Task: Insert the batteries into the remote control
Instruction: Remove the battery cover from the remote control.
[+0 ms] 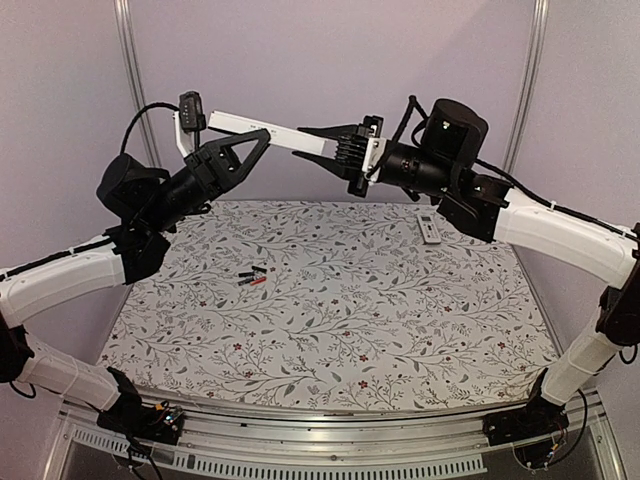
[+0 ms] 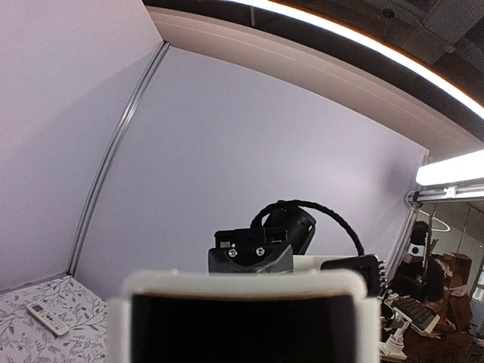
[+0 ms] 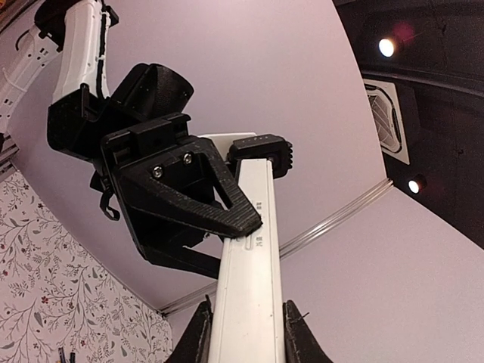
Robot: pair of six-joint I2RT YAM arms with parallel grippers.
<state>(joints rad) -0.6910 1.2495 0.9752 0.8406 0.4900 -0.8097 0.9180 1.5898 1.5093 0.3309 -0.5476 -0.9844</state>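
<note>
The long white remote control [image 1: 262,126] hangs in the air above the far side of the table, held at both ends. My left gripper [image 1: 262,142] is shut on its left part; one black finger [image 3: 240,218] presses on its face. My right gripper [image 3: 246,321] is shut on the other end, with a finger against each long side of the remote control [image 3: 249,280]. In the left wrist view the remote control [image 2: 242,286] fills the bottom and hides my own fingers. The batteries [image 1: 252,277], slim black and red cylinders, lie together on the floral cloth left of centre.
A small white piece with buttons [image 1: 430,230] lies at the far right of the table [image 1: 350,320], and it also shows in the left wrist view [image 2: 47,318]. Plain walls with metal posts [image 1: 128,60] close off the back.
</note>
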